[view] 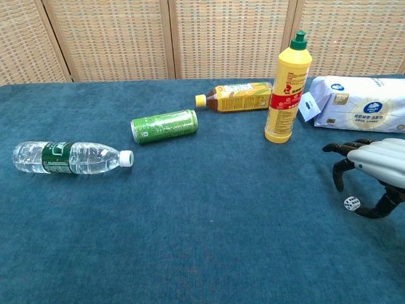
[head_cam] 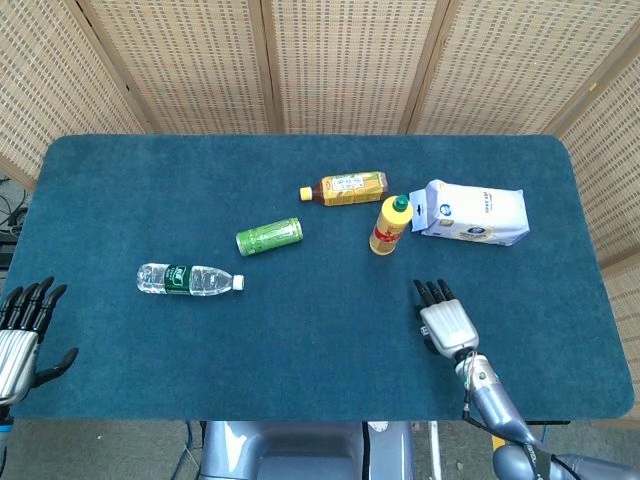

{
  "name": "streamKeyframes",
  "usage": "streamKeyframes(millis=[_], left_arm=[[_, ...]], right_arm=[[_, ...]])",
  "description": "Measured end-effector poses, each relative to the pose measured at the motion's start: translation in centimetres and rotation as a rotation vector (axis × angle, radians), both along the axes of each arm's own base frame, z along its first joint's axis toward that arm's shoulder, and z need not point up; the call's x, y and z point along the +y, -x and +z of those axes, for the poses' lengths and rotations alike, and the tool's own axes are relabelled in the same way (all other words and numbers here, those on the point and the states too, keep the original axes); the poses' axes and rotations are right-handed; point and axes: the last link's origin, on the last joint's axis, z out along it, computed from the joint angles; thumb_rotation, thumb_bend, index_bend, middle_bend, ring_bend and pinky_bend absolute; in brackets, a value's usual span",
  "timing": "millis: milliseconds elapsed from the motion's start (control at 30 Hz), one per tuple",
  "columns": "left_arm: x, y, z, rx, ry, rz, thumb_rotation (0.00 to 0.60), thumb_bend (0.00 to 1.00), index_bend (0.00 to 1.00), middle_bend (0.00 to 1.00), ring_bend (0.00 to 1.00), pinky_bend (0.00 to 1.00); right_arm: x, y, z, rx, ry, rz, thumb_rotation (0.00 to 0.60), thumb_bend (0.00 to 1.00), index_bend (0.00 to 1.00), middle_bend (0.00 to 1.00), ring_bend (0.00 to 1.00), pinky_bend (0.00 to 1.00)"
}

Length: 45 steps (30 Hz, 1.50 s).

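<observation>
Blue carpet-like cloth covers the table (head_cam: 120, 180), whose full outline, rounded far corners included, shows only in the head view; the chest view cuts it off on all sides but the far one.

Tissue pack (head_cam: 472, 213), white and blue, lies far right with its long axis left to right. Just left of it the yellow squeeze bottle (view: 288, 88) stands upright, green cap up. The water bottle (head_cam: 188, 279) lies at the near left, long axis left to right, white cap pointing right. The tea bottle (head_cam: 345, 188) lies beyond the squeeze bottle, yellow cap pointing left. The green can (head_cam: 269, 236) lies near the centre, tilted slightly, its right end farther away.

Right hand (view: 373, 168) rests palm down on the near right of the table, fingers apart and curled downward, holding nothing. Left hand (head_cam: 22, 335) shows only in the head view, over the near left corner, fingers spread, holding nothing.

Smallest item is 1 white die (view: 352, 203), seen whole only in the chest view; the head view hides it partly under the right hand. It rests on the cloth between the curled fingers (view: 340, 171) and thumb, with no visible contact. Bare cloth lies around it to the left and near side, well apart from the squeeze bottle.
</observation>
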Motion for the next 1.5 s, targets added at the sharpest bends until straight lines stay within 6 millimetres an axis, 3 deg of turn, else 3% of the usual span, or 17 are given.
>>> streamKeyframes(millis=[1500], left_arm=[[-0.01, 0.0, 0.16, -0.012, 0.0, 0.0, 0.6, 0.28, 0.0, 0.0, 0.0, 0.0]], right_arm=[[-0.08, 0.27, -0.72, -0.005, 0.01, 0.002, 0.6, 0.34, 0.47, 0.0, 0.0, 0.0]])
